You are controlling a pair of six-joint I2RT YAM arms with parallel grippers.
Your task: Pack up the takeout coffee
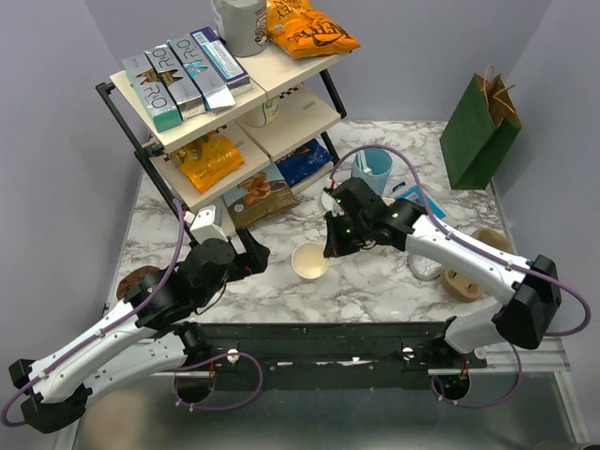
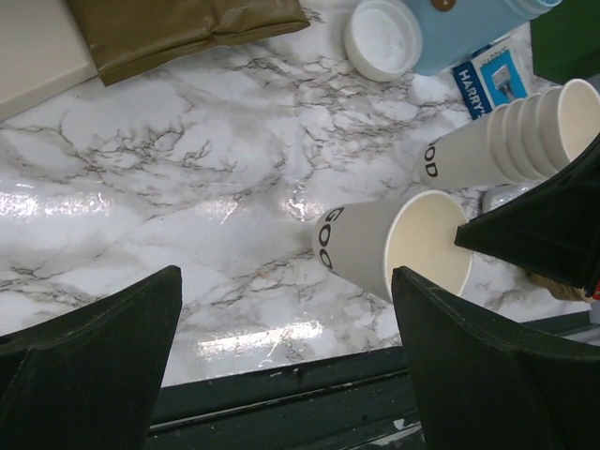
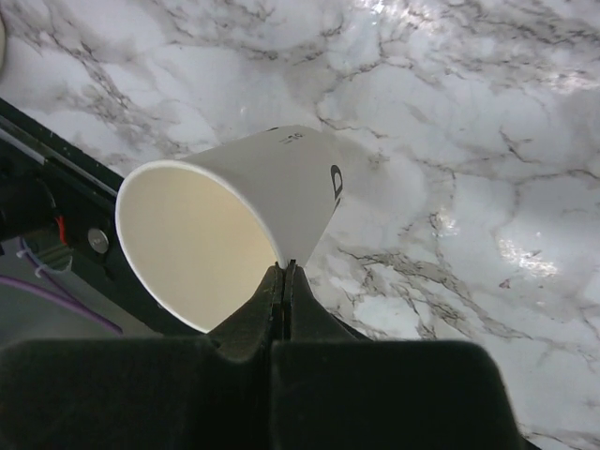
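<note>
Bare marble table (image 1: pixel 281 295) lies open just left and in front of the cream paper cup (image 1: pixel 310 262), whereas the shelf rack (image 1: pixel 286 66) crowds the back left and the white lid (image 2: pixel 382 37), blue cup (image 1: pixel 373 169) and upright cup stack (image 2: pixel 497 145) hem its right rear, green bag (image 1: pixel 478 136) beyond.

The room was bright, lit from above. White glare shone on my marble table (image 2: pixel 187 141). My left fingers (image 2: pixel 89 375) looked dark and blurry up close. Shadows were soft and faint.
</note>
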